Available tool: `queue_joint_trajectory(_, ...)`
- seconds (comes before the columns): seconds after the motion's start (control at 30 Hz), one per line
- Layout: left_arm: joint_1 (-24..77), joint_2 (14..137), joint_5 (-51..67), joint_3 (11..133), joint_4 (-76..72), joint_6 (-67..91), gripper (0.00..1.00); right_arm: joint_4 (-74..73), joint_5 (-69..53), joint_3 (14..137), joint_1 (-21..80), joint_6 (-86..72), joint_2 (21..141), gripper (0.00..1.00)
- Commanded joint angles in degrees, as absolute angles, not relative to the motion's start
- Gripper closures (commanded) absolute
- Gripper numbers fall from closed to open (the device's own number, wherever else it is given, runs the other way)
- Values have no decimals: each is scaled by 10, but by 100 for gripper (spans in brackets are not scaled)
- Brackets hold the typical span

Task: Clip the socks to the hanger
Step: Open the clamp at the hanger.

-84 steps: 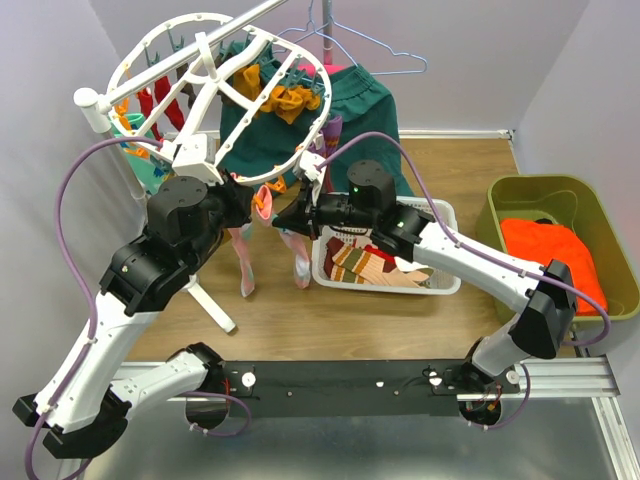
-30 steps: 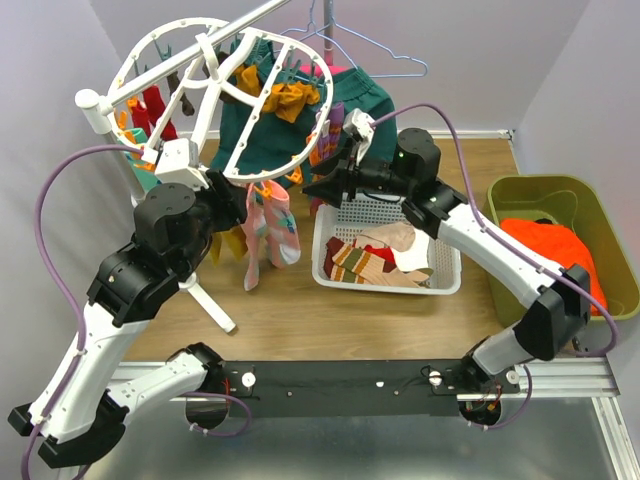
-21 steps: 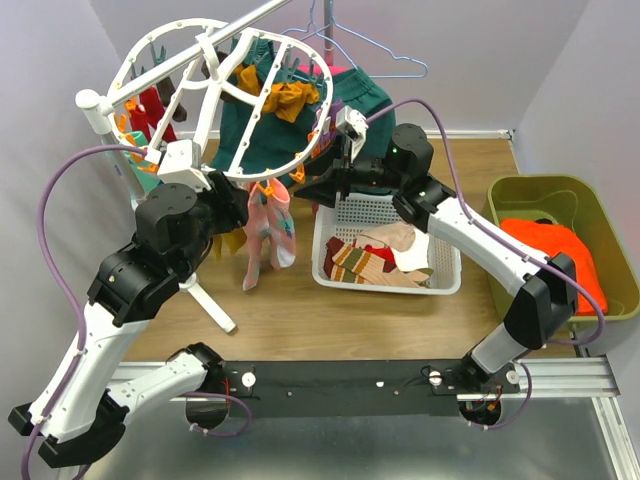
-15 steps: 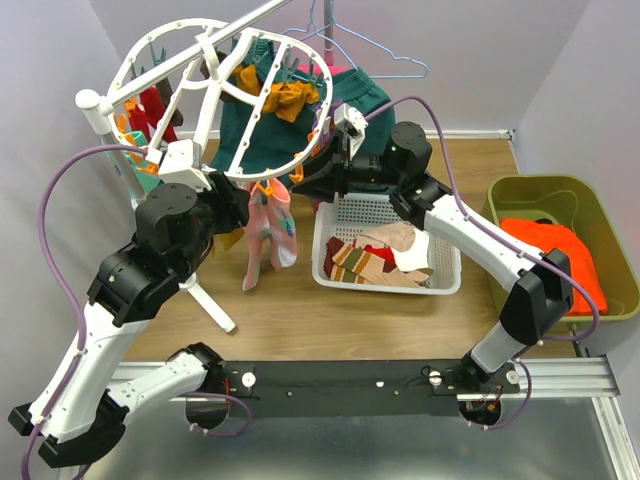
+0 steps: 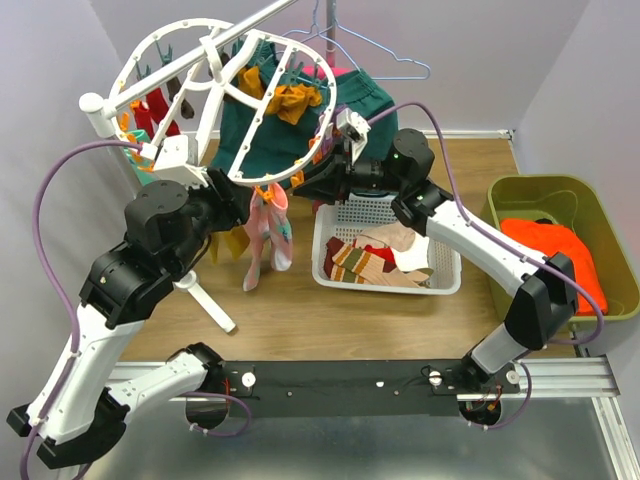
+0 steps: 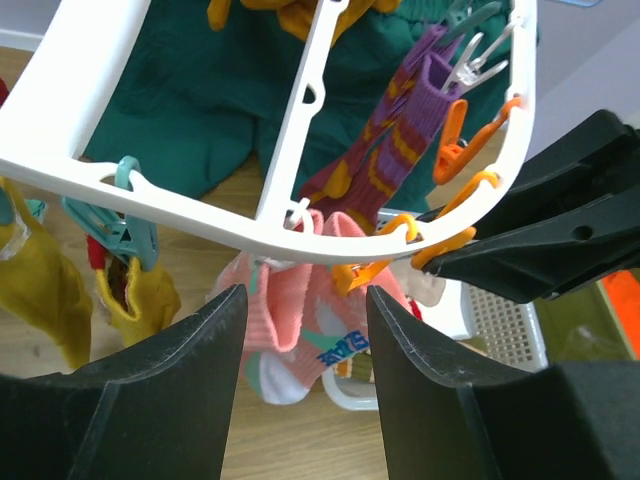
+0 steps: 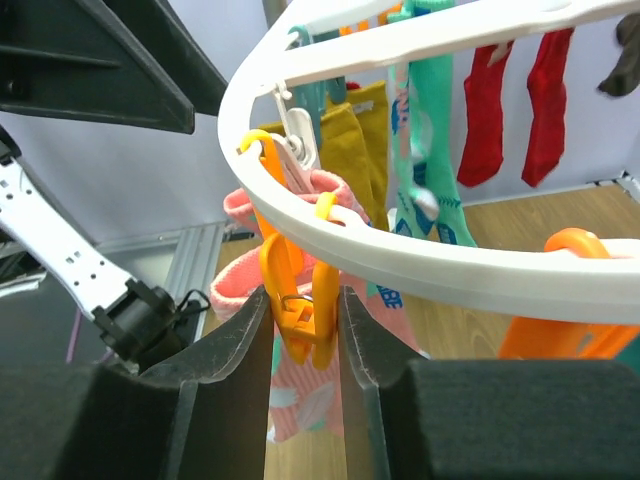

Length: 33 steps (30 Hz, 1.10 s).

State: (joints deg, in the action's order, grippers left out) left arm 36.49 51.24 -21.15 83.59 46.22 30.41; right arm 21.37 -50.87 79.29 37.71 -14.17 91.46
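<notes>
Right wrist view: the right gripper (image 7: 304, 330) is clamped on an orange clip (image 7: 298, 295), one finger pressed to each side of it. The clip dangles from the near rim of the hanger (image 7: 450, 265). A pink sock (image 7: 302, 405) hangs beside it with its cuff bunched up at another orange clip. Past the rim, a mustard sock (image 7: 355, 130), a teal sock (image 7: 425, 160) and two red socks (image 7: 510, 100) hang from the frame's far side.

In the left wrist view, the left gripper (image 6: 303, 320) sits just under the same rim with its fingers apart and nothing between them. The pink sock shows through the gap. The right gripper's black fingers reach in from the right to the clip. Further along the rim, a purple striped sock (image 6: 400, 150) hangs from a whitish-grey clip. A dark green garment (image 6: 200, 100) fills the background.

From the top external view, both grippers meet at the hanger's near edge, the left from the left and the right from the right. The pink sock hangs down between them, just left of a white basket (image 5: 372, 210) holding loose socks (image 5: 375, 262). To the far right, well apart, a green bin (image 5: 590, 205) holds an orange cloth (image 5: 560, 255). The hanger is tilted on its white pole. Behind it are the garment and thin wire hangers (image 5: 385, 50).
</notes>
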Motion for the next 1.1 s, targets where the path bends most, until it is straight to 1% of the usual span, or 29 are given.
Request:
queue_joint_trajectory(0.0,364,509,-175,865,455,320,41,195,-424,787,423,-120,886,83)
queue_joint_trajectory(0.03,363,510,-172,867,454,321,41,186,-373,791,434,-113,887,84)
queue_joint_trajectory(0.1,364,512,-166,869,454,323,41,161,-318,803,470,-98,890,84)
queue_joint_trajectory(0.13,364,513,-164,870,454,323,41,154,-263,808,481,-95,896,84)
queue_joint_trajectory(0.2,364,514,-161,873,455,324,41,135,-209,822,516,-85,903,85)
queue_joint_trajectory(0.23,363,513,-161,873,456,325,41,132,-163,825,525,-84,909,85)
queue_joint_trajectory(0.43,364,504,-168,869,464,329,41,120,-9,837,575,-99,919,85)
queue_joint_trajectory(0.73,364,497,-182,851,476,336,43,87,120,892,641,-89,967,84)
queue_joint_trajectory(0.8,363,497,-197,849,486,337,44,90,127,894,652,-87,970,83)
queue_joint_trajectory(0.9,364,494,-206,837,490,340,45,93,131,889,663,-80,973,79)
queue_joint_trajectory(1.07,364,497,-211,813,489,343,49,102,124,875,665,-84,967,75)
